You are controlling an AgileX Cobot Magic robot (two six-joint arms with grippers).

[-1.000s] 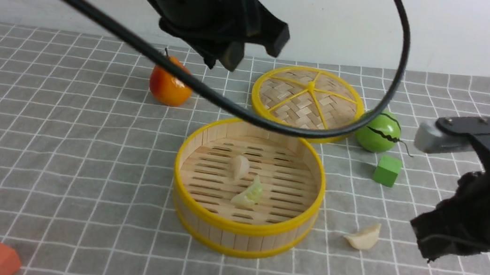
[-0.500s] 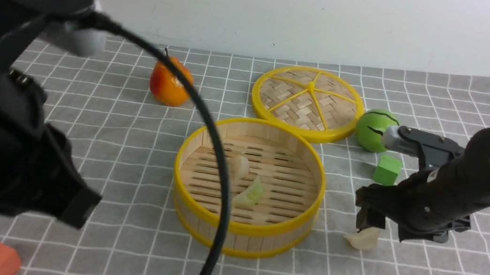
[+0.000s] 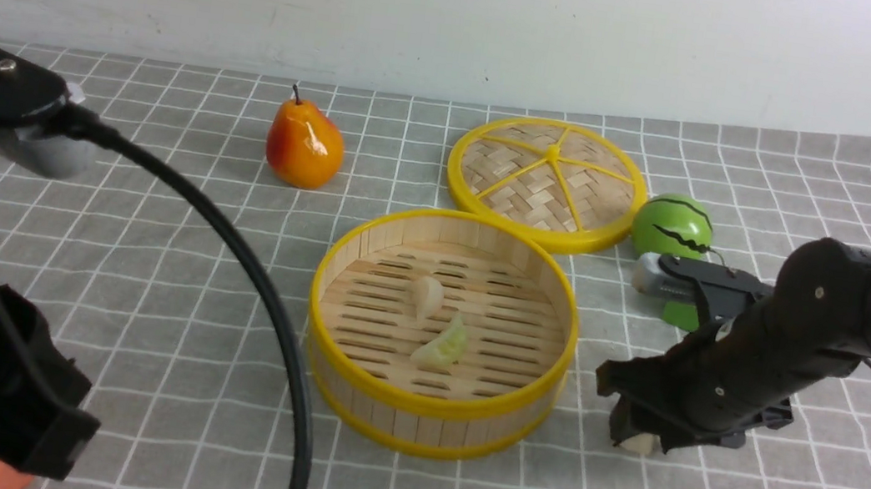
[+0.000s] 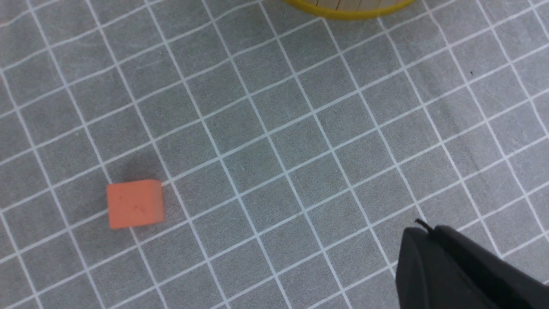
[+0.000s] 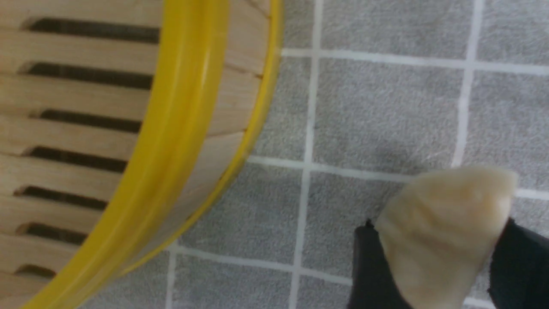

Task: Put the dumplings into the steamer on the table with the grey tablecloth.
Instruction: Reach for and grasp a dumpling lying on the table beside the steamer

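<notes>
The steamer (image 3: 395,423) stands mid-table on the grey tablecloth (image 3: 186,287). A cream dumpling (image 3: 426,295) and the pale green dumpling (image 3: 443,346) lie on its slat floor. The third, cream dumpling (image 3: 636,443) sits on the cloth to the steamer's right. My right gripper (image 3: 633,435) is down around it. In the right wrist view the dumpling (image 5: 441,227) is between the two black fingers (image 5: 369,266), still open around it, next to the steamer's rim (image 5: 180,128). My left gripper (image 4: 429,229) is shut and empty, high over the near left cloth.
An orange pear (image 3: 304,145), the woven lid (image 3: 546,182) and a green melon ball (image 3: 672,223) stand behind the steamer. A green block (image 3: 677,314) peeks out behind my right arm. An orange block (image 4: 135,204) lies near left. The left arm's cable (image 3: 246,278) arcs before the steamer.
My left arm swung from above the back of the table down to the near left. My right gripper moved left and came down onto the third dumpling, fingers at its sides.
</notes>
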